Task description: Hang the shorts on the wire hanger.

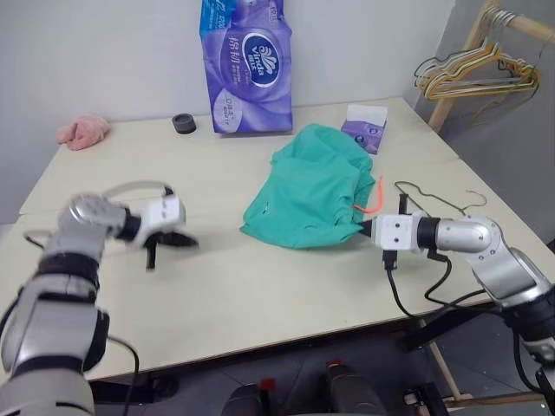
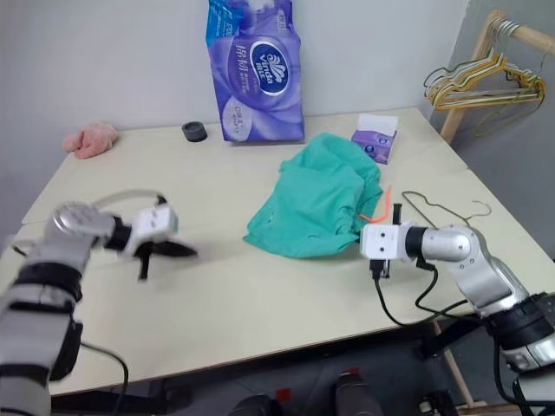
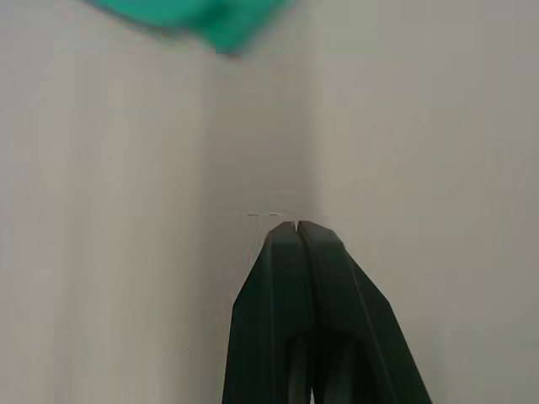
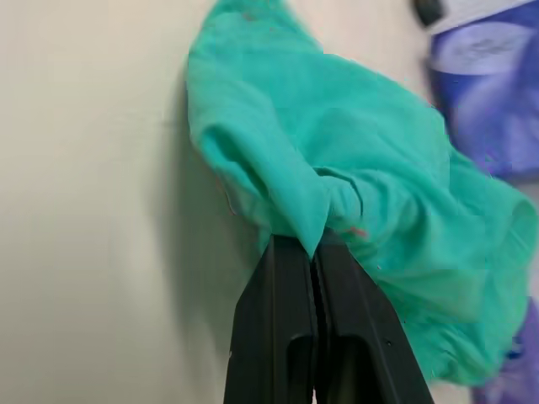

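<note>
The shorts (image 1: pixel 316 186) lie crumpled in the frame's centre on the table (image 1: pixel 260 286). The right gripper (image 4: pixel 313 246) pinches their edge. The hanger (image 1: pixel 434 201) lies right of them. The left gripper (image 1: pixel 178 240), pressed together, is at left.

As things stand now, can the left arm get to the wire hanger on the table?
Probably not directly. The left gripper, shut and empty, is near the table's left side, while the wire hanger lies at the far right, behind the right gripper. The shorts and the right arm lie between them.
</note>
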